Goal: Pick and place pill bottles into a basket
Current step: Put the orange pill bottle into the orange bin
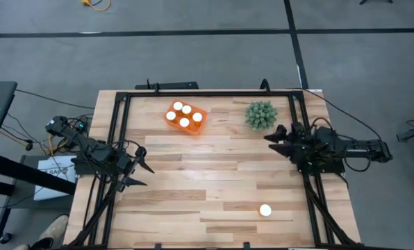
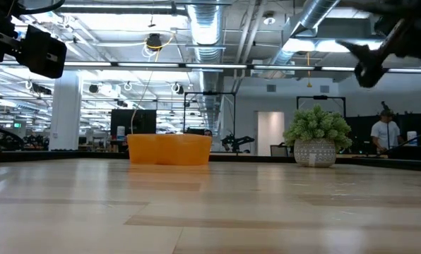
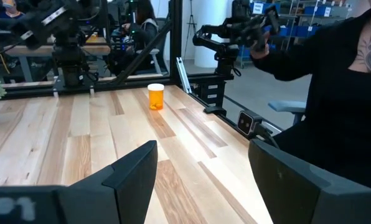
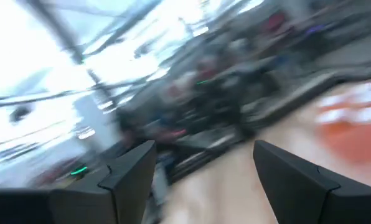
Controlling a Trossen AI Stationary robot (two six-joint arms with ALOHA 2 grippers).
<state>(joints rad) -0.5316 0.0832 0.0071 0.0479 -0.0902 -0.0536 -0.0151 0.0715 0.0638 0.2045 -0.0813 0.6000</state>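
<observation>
The orange basket (image 1: 185, 118) sits at the table's far middle with several white-capped pill bottles (image 1: 184, 122) standing in it; it also shows in the low view (image 2: 169, 149). One pill bottle (image 1: 265, 210) stands alone on the table near the front right; it also shows in the left wrist view (image 3: 155, 96). My left gripper (image 1: 142, 167) is open and empty at the table's left edge. My right gripper (image 1: 275, 139) is open and empty at the right side, just below the plant.
A round green spiky plant (image 1: 260, 115) in a pot stands at the far right, close to my right gripper. A black frame (image 1: 207, 94) rims the table. A person in dark clothing (image 3: 335, 74) shows beyond the table's edge in the left wrist view.
</observation>
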